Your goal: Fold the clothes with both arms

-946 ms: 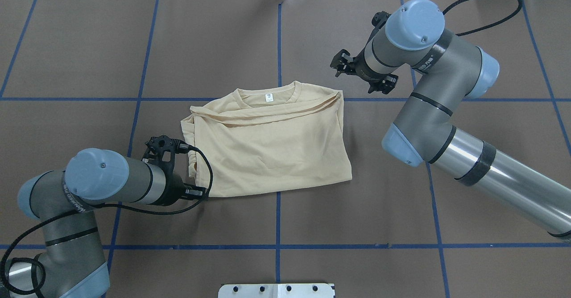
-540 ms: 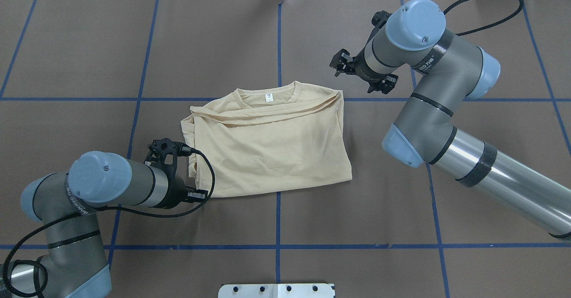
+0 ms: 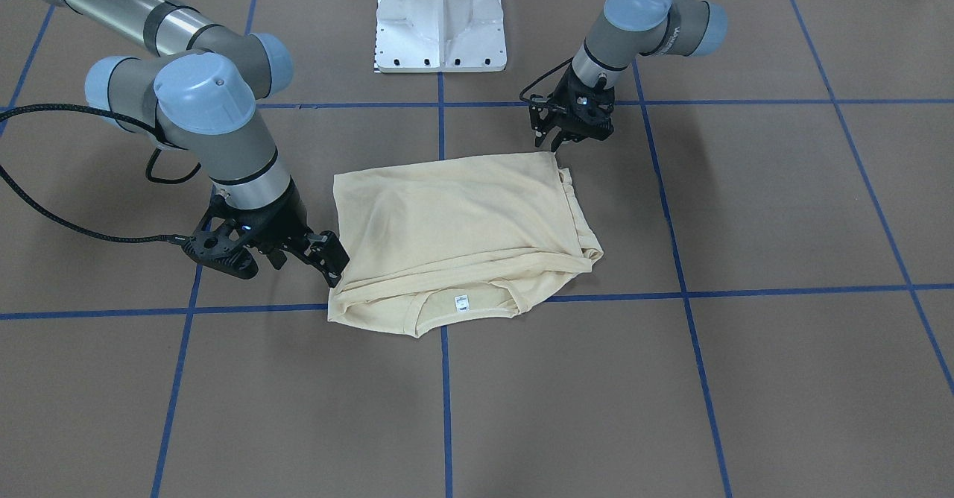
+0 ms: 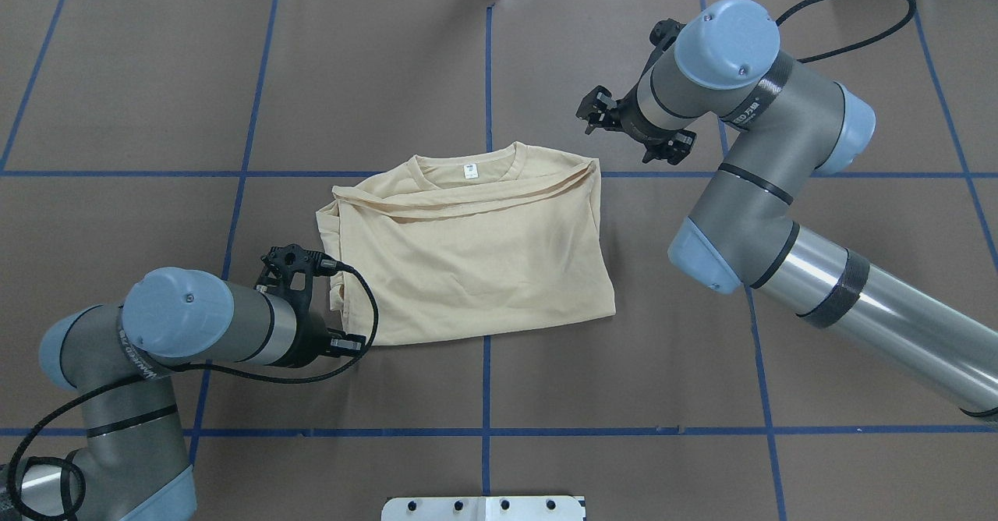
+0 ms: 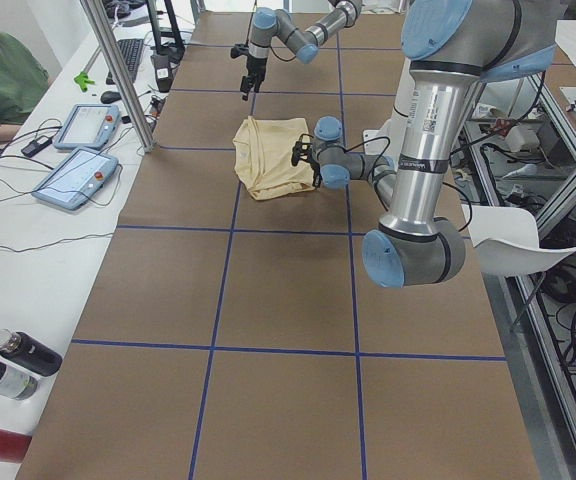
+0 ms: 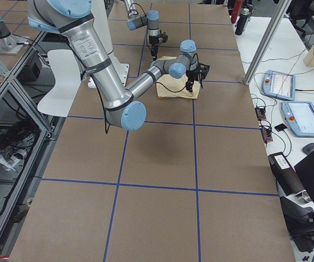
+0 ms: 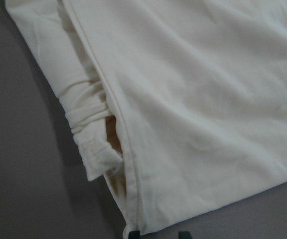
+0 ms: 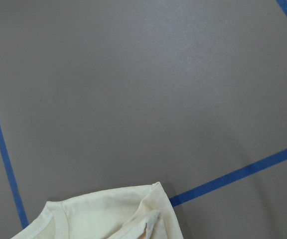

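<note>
In the overhead view, the grey-and-silver left arm with light blue joint caps (image 4: 179, 318) comes in at the near left. Its black left pincer (image 3: 551, 140) hangs just beside the shirt's near-left hem corner (image 7: 133, 219). The wrist view shows its two tips a narrow way apart with nothing between them, and whether one of them touches the hem cannot be told. In the middle of the brown, blue-taped worktop (image 4: 624, 365) lies the pale cream-yellow long-sleeve T-shirt (image 4: 475, 264). It is flat, with its collar and small white neck label (image 4: 470, 170) on the far side, and a bunched sleeve (image 7: 88, 129) is tucked along its left edge. To the right, the matching right arm (image 4: 748, 139) holds its black right pincer (image 3: 328, 259) near the far-right shoulder corner (image 8: 156, 191), seemingly above the worktop and clear of the cloth. Its jaws look parted and empty. The shirt is thin knit, so it should be light, limp and quick to wrinkle or drag, and loose layers may slip apart. The best holds are probably shallow pinches at those two corners. Each should catch every layer at the stitched hem or shoulder seam, and both should be lifted together.
</note>
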`<action>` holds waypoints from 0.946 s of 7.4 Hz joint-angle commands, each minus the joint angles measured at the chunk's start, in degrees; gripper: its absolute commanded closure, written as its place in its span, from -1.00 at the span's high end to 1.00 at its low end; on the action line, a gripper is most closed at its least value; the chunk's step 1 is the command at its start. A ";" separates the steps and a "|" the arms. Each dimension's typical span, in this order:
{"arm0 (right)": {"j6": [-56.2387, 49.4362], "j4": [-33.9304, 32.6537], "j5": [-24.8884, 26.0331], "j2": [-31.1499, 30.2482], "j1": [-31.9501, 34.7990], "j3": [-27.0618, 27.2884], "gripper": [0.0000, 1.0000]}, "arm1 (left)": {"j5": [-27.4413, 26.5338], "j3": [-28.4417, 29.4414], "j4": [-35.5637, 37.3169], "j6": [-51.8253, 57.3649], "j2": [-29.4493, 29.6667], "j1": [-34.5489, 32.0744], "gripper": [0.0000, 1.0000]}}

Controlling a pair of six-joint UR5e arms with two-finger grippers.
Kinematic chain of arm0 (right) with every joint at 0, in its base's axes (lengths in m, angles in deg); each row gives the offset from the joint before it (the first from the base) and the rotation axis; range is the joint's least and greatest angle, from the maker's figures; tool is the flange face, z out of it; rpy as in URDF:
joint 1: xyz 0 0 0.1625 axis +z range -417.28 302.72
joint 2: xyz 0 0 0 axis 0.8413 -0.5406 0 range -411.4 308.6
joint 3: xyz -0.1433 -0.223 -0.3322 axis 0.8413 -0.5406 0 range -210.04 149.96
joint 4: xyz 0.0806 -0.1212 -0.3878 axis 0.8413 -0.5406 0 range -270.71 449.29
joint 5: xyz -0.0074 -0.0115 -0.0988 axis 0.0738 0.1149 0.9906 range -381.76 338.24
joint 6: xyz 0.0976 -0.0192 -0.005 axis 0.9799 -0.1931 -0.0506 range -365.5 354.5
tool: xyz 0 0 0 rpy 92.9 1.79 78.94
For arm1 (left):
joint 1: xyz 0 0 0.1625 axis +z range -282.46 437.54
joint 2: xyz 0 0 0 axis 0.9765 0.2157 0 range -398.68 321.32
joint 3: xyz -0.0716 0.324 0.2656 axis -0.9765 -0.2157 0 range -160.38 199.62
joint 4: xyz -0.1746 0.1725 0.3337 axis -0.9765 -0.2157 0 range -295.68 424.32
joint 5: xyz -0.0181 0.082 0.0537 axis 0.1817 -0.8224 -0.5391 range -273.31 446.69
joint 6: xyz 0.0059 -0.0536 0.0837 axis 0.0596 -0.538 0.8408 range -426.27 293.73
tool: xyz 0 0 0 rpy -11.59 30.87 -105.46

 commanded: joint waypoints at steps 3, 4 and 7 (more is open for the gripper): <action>0.00 0.02 0.00 0.00 -0.14 0.00 1.00 | 0.00 0.28 0.28 0.00 -0.20 0.00 -0.24; 0.00 0.02 0.00 0.00 -0.23 0.00 1.00 | -0.09 0.54 0.28 0.00 -0.03 0.00 -0.24; 0.00 -0.07 0.00 0.00 -0.23 0.00 1.00 | -0.09 0.63 0.37 0.00 -0.02 0.09 -0.24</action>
